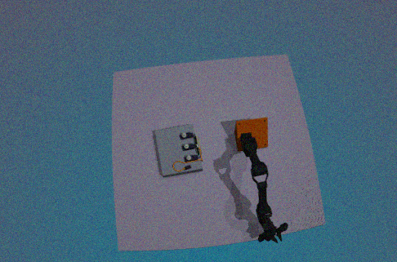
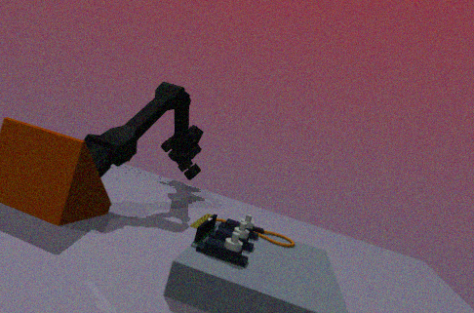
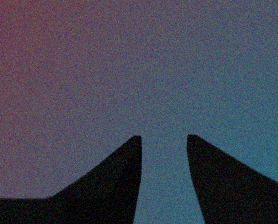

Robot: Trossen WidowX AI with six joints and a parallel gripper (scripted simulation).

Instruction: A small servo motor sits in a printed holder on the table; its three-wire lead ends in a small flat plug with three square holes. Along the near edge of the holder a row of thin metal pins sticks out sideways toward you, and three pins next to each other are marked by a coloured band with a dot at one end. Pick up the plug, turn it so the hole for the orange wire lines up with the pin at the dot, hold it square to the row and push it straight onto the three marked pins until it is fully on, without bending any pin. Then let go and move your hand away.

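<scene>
The grey holder block carries several dark servo bodies with white horns. An orange lead loops over its top to a small dark plug, lying by the block's lower right corner in the top view. The plug's holes are too small to see. Pins and the dot cannot be made out; an upright dark strip stands along the block's edge. My gripper is part open and empty, in the air well away from the holder and plug.
An orange wedge-shaped stand is at the arm's base, right of the holder in the top view. The pale table top ends close to the gripper. The wrist view shows only background beyond the fingers.
</scene>
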